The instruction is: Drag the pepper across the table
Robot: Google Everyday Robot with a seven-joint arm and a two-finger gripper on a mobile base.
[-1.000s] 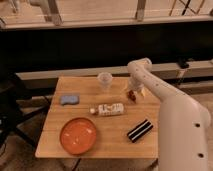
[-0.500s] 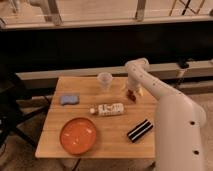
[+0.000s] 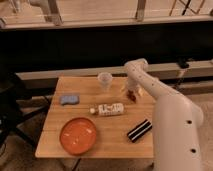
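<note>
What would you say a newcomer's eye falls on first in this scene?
The big white robot arm on the right dominates, bending down so that its gripper hangs at the far right of the table, just over the small dark-red pepper. Next comes the round orange-red plate at the near left, with a bottle lying on its side mid-table.

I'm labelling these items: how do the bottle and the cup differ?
The bottle lies on its side; the cup stands upright. The bottle is in the middle of the table; the cup is near its far edge. Both are pale and clear of the gripper, which is low over the pepper at the right, jaws open.
</note>
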